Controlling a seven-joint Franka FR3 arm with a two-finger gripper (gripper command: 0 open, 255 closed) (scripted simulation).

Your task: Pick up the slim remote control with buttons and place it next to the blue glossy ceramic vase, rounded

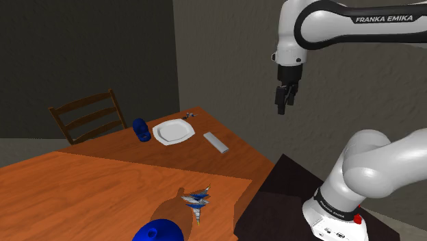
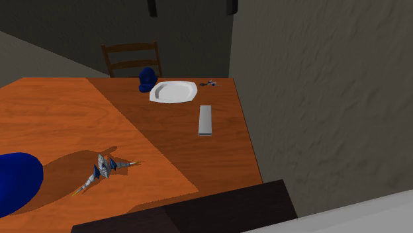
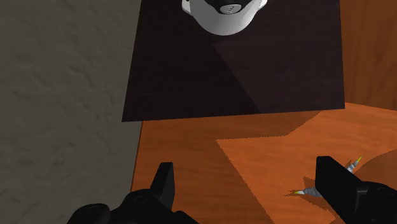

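Our pincer hangs high in the air, released and holding nothing; the wrist view shows its two fingers standing well apart. From there it looks down on the dark stand and the tabletop's near corner, not on the thing we want.

We see the remote as a slim pale-grey slab lying flat near the tabletop's wall-side edge, lengthwise along that edge. Its buttons are too small to make out. A white plate sits just beyond it, toward the far edge.

We take the large blue rounded vase at the near edge, well apart from the remote, as the goal. A small blue thing beside the plate could be meant instead, and we cannot tell for sure. A spiky toy lies near the vase.

We judge the task is at its opening step, the reach. Next, the pincer must travel out over the remote, turn so its fingers straddle the narrow width, descend and clench. The set-down spot should avoid the toy.
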